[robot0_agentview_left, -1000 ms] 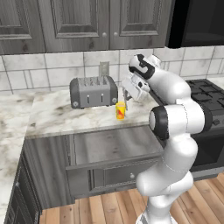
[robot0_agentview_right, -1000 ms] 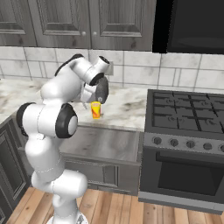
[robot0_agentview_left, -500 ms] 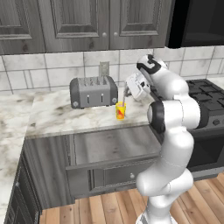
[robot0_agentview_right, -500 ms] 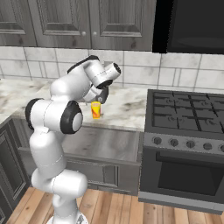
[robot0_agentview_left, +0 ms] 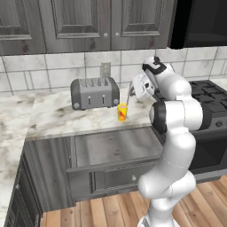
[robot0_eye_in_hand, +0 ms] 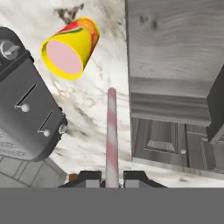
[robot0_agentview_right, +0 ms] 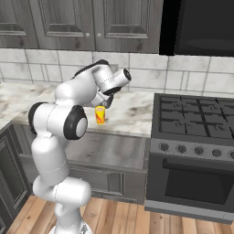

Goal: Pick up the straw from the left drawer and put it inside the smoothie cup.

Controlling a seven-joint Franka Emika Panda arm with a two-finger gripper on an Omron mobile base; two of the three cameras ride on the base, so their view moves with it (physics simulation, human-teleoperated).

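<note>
Gripper: the gripper (robot0_eye_in_hand: 112, 177) squeezes the upper end of the straw (robot0_eye_in_hand: 111, 135), up in the air over the counter (robot0_agentview_left: 53, 117).
Straw: a thin, straight pink-white stick. Its free tip points down near the smoothie cup (robot0_agentview_left: 122, 111), a bit to one side of the cup's open top, not inside it.
Toaster: a grey metal box (robot0_agentview_left: 95, 92) with four slots, just left of the cup.
Smoothie cup: small, yellow, round, with a red mark and pink drink inside.
Counter: pale marble with grey swirls.
Left drawer: the left drawer (robot0_agentview_left: 116, 148) is pulled out below the cup, grey wood.
Stove: dark burners (robot0_agentview_right: 196, 119), far right.
</note>
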